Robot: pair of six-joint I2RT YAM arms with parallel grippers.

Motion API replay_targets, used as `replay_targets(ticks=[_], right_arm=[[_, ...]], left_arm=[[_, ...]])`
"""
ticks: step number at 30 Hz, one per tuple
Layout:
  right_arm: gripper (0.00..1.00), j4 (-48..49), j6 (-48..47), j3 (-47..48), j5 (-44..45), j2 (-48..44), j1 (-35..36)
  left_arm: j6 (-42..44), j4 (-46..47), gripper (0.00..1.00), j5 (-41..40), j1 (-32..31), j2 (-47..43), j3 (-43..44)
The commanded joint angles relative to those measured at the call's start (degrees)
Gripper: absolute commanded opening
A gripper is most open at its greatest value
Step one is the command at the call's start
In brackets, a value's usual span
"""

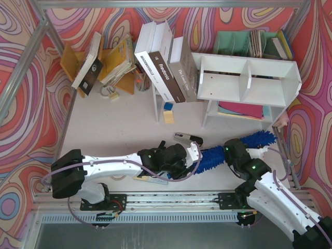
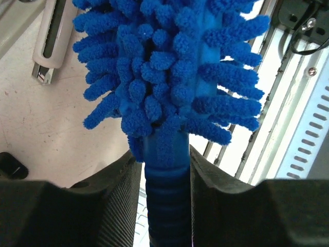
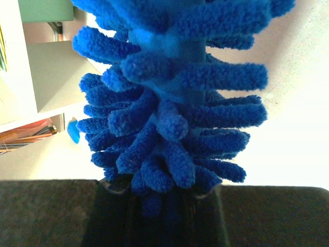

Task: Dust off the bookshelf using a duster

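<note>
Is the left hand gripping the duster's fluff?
No, the left hand grips the duster by its ribbed handle, below the fluff.

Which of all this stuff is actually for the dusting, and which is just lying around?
For the job:
- duster, held by the left gripper and the right gripper
- bookshelf, white

Just lying about:
- utility knife
- leaning books
- green file organiser
- yellow book rack
</note>
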Motion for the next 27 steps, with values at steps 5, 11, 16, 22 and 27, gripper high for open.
replay_targets(ticks=[5, 11, 16, 22, 27], right_arm=[[0.0, 0.5, 0.9, 2.2, -0.2, -0.2, 0.0], [0.0, -0.7, 1.0, 2.3, -0.4, -0.4, 0.1], [0.06, -3.1, 0.3, 3.6, 1.0, -1.7, 0.0], [0.47, -8.9, -2.2, 7.7, 2.4, -1.6, 0.0], [0.68, -14.1, -4.3, 11.9, 3.9, 0.0, 0.0]], left_arm=[[0.5, -1.9, 0.27, -2.9, 0.2, 2.3, 0.7], [-0.1, -2.4, 0.09, -3.8, 0.2, 1.9, 1.1], [-1.1, -2.6, 0.0, -5.4, 0.2, -0.6, 0.3], [-2.6, -1.3, 0.0, -7.8, 0.2, -6.2, -2.3], [-3.0, -0.8, 0.0, -8.8, 0.2, -10.5, -3.6]])
